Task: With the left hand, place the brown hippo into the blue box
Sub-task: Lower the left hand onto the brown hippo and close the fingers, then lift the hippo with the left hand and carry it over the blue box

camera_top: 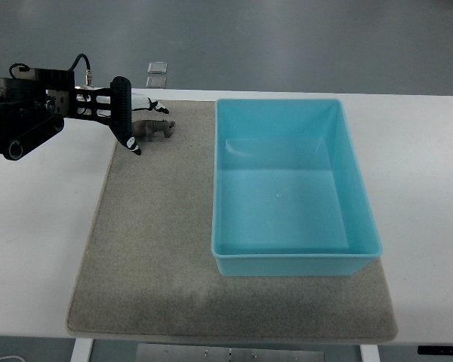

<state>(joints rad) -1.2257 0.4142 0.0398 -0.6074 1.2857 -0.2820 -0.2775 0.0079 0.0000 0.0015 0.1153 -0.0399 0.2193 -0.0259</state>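
A small brown hippo (154,128) lies on the grey mat (158,249) near the mat's far left corner. My left hand (140,124) comes in from the left edge and hovers right beside the hippo, its black fingers (124,113) spread around the toy's left end without closing on it. The blue box (287,185) stands open and empty on the right half of the mat, about a hand's width to the right of the hippo. My right arm does not show.
The mat lies on a white table (38,241). Two small clear square items (157,74) rest at the table's far edge behind the hippo. Grey floor lies beyond the table.
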